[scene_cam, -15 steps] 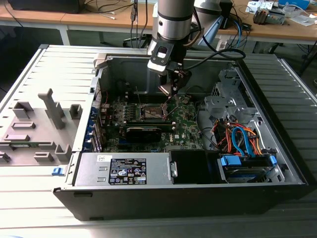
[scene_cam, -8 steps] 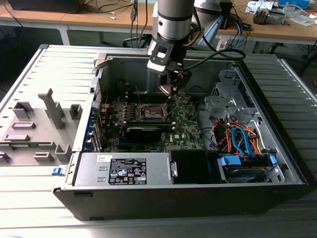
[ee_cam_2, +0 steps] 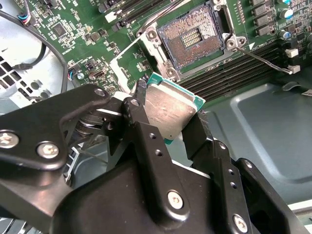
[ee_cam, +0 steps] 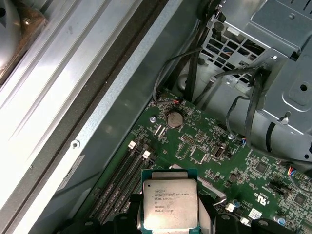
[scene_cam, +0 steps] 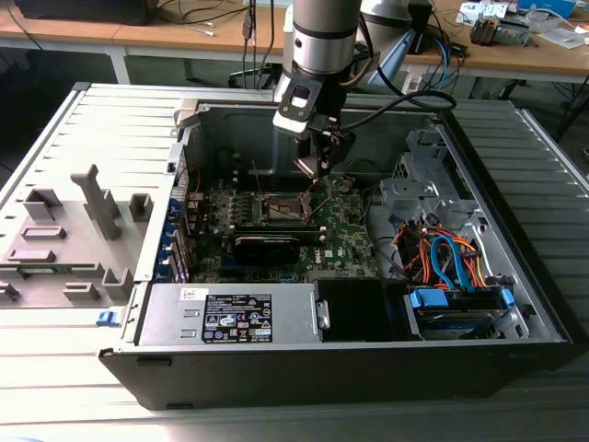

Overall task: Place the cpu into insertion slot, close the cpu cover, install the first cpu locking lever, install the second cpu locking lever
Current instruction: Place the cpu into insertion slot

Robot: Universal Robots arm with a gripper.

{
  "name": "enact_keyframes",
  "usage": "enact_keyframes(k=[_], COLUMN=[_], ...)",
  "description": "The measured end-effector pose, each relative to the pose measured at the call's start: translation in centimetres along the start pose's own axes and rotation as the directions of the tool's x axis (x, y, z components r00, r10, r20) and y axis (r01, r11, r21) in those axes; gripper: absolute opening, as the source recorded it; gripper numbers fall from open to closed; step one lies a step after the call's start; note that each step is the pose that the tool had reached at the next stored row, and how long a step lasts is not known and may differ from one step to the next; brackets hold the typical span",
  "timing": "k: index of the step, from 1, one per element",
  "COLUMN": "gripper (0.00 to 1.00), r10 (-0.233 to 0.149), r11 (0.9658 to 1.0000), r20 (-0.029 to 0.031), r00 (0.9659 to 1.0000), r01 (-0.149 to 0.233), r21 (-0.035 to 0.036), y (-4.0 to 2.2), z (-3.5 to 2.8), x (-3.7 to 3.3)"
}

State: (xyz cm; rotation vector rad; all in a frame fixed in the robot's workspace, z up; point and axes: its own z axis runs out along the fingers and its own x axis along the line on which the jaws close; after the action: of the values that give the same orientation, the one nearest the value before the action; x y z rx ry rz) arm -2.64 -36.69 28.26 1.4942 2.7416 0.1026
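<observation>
The cpu sits clamped by its edges between the black fingers of the claw, which is closed down to just the chip's width. It hangs in the air near the insertion slot, touching no part of it. Taking the exterior view from its left, a grey fixture block lies well apart from the insertion slot, outside the open computer case on the ribbed desk. The power supply sits nearer, along the case's front wall. The slot itself is bare, its dark pin field exposed. In the second wrist view the cpu cover stands swung open beside the slot, and a thin wire locking lever is released on the slot's other side. The claw hovers over the board just to the exterior view's right of the slot, and further right are the drive cage and its orange and blue cables. In the first wrist view the chip shows its silver top between the fingers. I judge that the first step, placing the chip, is in hand and not yet done. It calls for the chip to be squared to the slot's rim, level and correctly oriented, and lowered gently, since the pins look easy to bend.
</observation>
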Motion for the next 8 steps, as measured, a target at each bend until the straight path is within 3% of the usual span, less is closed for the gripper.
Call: enact_keyframes(k=[8], gripper=[0.55], r10=[0.008], r11=[1.0000], r20=[0.0005], r00=[1.0000], r01=[-0.008], r21=[-0.0001], y=[0.00], z=[0.00], x=[0.00])
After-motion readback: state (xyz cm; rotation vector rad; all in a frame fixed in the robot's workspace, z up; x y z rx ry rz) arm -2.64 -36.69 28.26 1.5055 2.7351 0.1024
